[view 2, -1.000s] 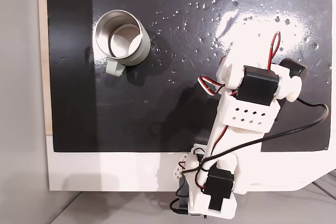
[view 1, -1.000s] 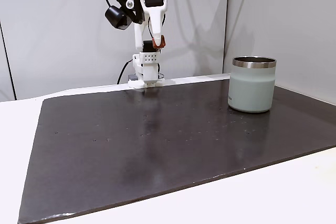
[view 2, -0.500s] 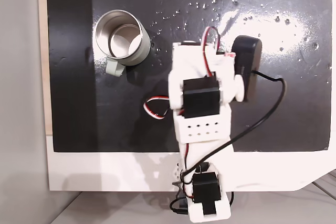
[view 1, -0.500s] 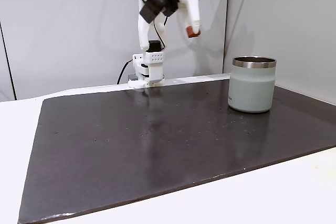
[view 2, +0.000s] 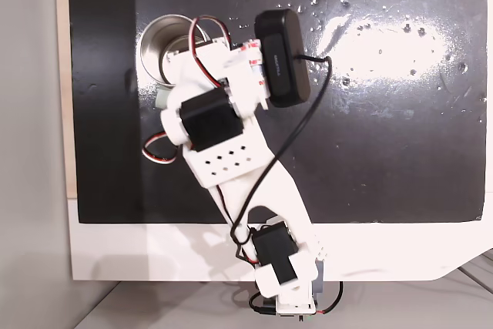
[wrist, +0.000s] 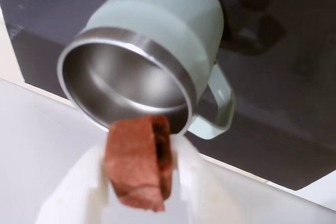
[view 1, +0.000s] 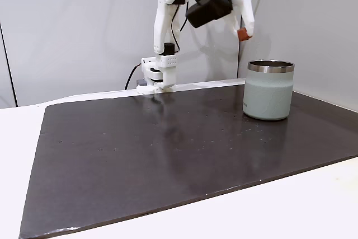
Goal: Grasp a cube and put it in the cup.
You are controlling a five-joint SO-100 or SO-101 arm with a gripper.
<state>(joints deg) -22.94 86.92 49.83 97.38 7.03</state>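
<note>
I'm seeing open air between the cube [view 1: 243, 34] held in my fingers [view 1: 246, 23] and the cup [view 1: 269, 90] rim below. The cup's mouth is lying open, nothing blocking it. The dark desk [view 1: 140, 149] is lying bare around it.

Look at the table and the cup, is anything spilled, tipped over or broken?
Nothing stands out. The cup stands upright on the dark mat, and the gripper holds the cube in the air beside its rim.

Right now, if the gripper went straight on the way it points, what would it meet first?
Probably the steel rim of the squat mint-green cup; the gripper, shut on the small reddish-brown cube, points toward it, though depth is unclear.
</note>
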